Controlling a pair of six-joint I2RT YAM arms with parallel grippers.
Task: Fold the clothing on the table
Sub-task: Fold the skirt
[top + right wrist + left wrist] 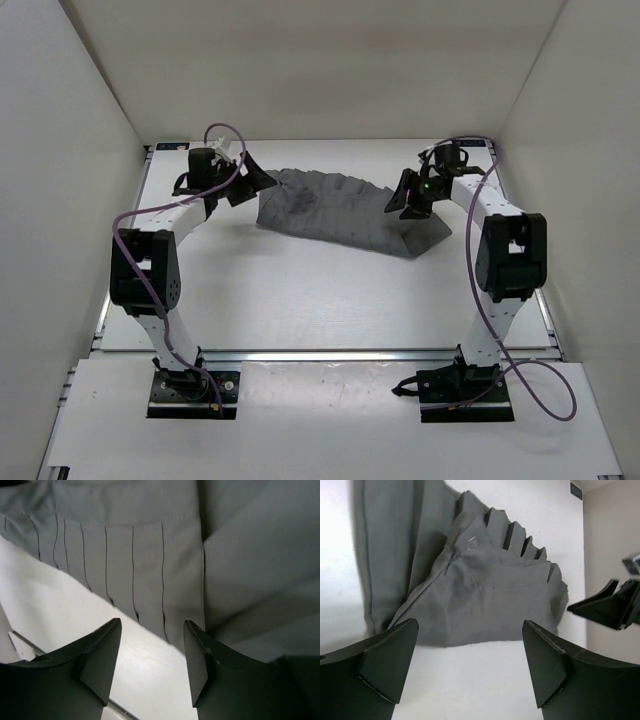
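Pale-walled booth, white surface [300,300] beneath creased, pleated grey clothing [330,212] lying flat on it. Left gripper [250,185] just off the clothing's left end, released, jaws wide, holding nothing. Right gripper [402,200] above the clothing's right end, likewise released and empty.

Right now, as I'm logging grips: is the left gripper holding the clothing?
No, the left gripper stands open, its fingers wide apart over bare table, with the clothing lying beyond them.

Plain white walls [320,60] stand at the back, left and right (matte, evenly and softly lit).
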